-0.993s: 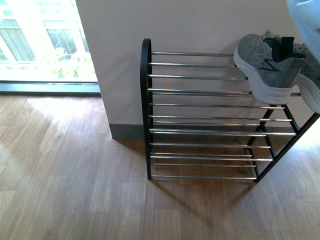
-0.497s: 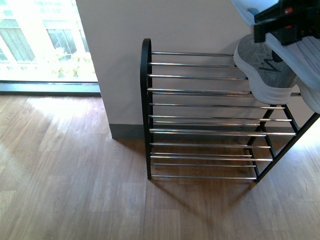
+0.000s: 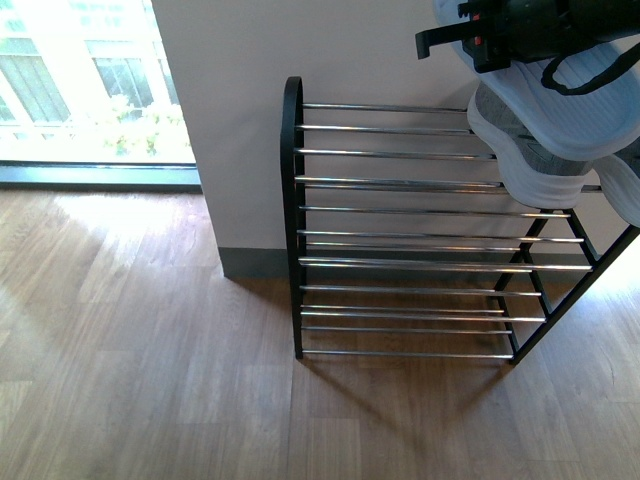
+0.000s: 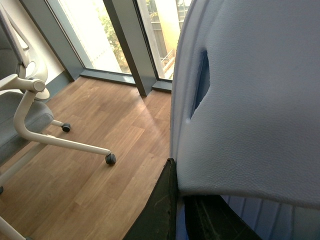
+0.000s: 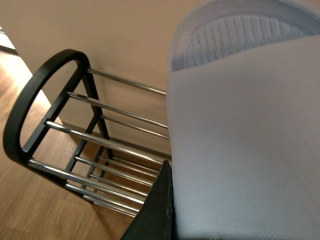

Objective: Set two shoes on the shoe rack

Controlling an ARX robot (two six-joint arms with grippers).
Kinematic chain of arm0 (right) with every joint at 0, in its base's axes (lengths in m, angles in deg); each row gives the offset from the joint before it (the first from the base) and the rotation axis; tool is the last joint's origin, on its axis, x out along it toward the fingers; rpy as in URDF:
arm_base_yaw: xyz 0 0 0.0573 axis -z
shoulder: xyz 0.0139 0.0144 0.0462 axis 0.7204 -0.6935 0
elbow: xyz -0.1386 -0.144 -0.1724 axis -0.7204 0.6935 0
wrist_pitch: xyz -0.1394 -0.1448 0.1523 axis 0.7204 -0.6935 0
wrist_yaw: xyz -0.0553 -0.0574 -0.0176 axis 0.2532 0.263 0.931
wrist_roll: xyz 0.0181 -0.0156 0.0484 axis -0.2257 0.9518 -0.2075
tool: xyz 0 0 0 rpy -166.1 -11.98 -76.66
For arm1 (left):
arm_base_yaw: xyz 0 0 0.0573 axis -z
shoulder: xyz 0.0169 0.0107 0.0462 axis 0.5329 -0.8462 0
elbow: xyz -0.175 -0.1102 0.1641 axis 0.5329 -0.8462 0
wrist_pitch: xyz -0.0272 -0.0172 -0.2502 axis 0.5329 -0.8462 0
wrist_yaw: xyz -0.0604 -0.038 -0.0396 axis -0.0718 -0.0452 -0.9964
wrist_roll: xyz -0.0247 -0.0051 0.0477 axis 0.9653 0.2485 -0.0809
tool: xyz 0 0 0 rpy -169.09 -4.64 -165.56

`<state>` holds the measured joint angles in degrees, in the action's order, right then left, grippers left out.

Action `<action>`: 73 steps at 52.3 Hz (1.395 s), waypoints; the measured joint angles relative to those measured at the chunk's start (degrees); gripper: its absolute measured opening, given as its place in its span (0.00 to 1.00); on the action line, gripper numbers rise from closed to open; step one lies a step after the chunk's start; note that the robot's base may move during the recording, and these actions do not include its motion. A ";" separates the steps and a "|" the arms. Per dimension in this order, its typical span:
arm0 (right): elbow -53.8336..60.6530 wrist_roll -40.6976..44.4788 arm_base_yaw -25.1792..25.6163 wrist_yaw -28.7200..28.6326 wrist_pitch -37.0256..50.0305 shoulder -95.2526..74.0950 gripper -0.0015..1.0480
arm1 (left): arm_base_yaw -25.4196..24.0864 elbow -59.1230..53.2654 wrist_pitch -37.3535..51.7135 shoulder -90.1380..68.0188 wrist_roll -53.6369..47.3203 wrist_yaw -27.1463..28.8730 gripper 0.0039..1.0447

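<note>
The shoe rack [image 3: 292, 200], black-framed with chrome rods, stands against the wall. A grey sneaker [image 3: 520, 160] rests on its top tier at the right, and a second white sole [image 3: 625, 190] shows at the frame edge. Above the sneaker my right gripper [image 3: 500, 35] carries a pale blue slipper [image 3: 590, 115]. The right wrist view shows that slipper [image 5: 240, 140] filling the frame over the rack's rods [image 5: 105, 142], with the right gripper [image 5: 172, 220] shut on it. In the left wrist view my left gripper [image 4: 180, 215] is shut on another pale blue slipper [image 4: 250, 100], over the wooden floor.
A bright window [image 3: 80, 90] is to the left of the white wall [image 3: 350, 50]. Wooden floor [image 3: 150, 350] stretches in front of the rack. A white office chair on castors [image 4: 30, 100] and a dark window post [image 4: 125, 45] appear in the left wrist view.
The right gripper and its slipper have moved left into the front view, now hanging over the sneaker on the rack's top tier. Rack and sneaker have not moved.
</note>
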<state>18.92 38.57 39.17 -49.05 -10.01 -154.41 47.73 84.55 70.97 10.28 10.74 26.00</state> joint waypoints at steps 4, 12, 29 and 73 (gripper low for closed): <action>-2.27 -1.14 -0.55 1.90 -1.62 -2.03 0.02 | 0.00 0.00 0.00 0.00 0.00 0.00 0.02; -6.45 -3.87 -1.44 5.14 -6.08 -5.46 0.02 | 0.00 0.00 0.00 0.00 -0.02 -0.02 0.02; -16.24 -13.29 -2.62 9.84 -17.27 -12.83 0.02 | 0.00 0.00 0.00 0.00 0.00 0.00 0.02; -35.91 -20.72 -2.73 9.44 -23.28 -28.57 0.02 | 0.00 0.00 0.00 0.00 0.00 0.00 0.02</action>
<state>-16.99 17.85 36.44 -39.61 -33.29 -182.97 47.73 84.55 70.97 10.28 10.74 26.00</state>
